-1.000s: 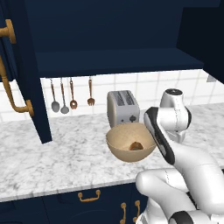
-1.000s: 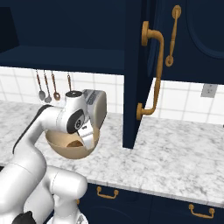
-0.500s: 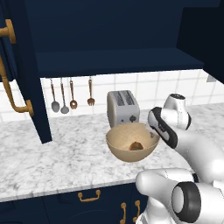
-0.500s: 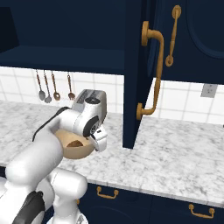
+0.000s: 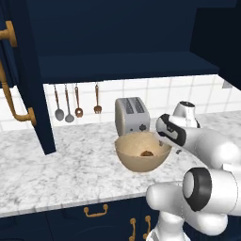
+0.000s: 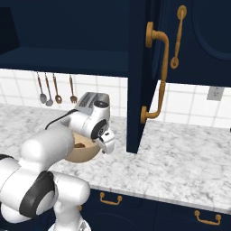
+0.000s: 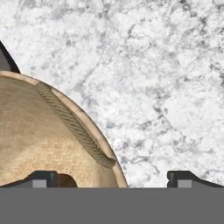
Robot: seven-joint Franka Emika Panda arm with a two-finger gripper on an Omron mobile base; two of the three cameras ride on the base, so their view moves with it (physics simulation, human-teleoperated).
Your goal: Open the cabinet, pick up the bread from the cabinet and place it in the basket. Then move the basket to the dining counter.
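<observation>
The tan woven basket (image 5: 136,159) stands on the marble counter in front of the toaster, with the bread (image 5: 147,153) lying in its bottom. My gripper (image 5: 173,143) is at the basket's right rim, open. In the hand view the open gripper (image 7: 111,180) straddles the basket (image 7: 30,131) rim just past its rope loop handle (image 7: 74,124), one fingertip (image 7: 43,178) inside over the bread (image 7: 65,180), the other outside over marble. The right base view has the gripper (image 6: 108,144) beside the basket (image 6: 83,155). The navy cabinet (image 5: 127,66) above stands open. The dining counter is out of view.
A silver toaster (image 5: 132,115) stands right behind the basket. Utensils (image 5: 75,106) hang on the tiled wall. One open cabinet door (image 6: 140,76) with its brass handle juts out over the counter right of the arm, the other door (image 5: 28,84) to the left. Drawers (image 6: 110,198) sit below the counter edge.
The hand has swung right from over the basket and dropped to its right rim. The basket has tipped a little, the bread shifting with it, and the jaws have stayed open.
</observation>
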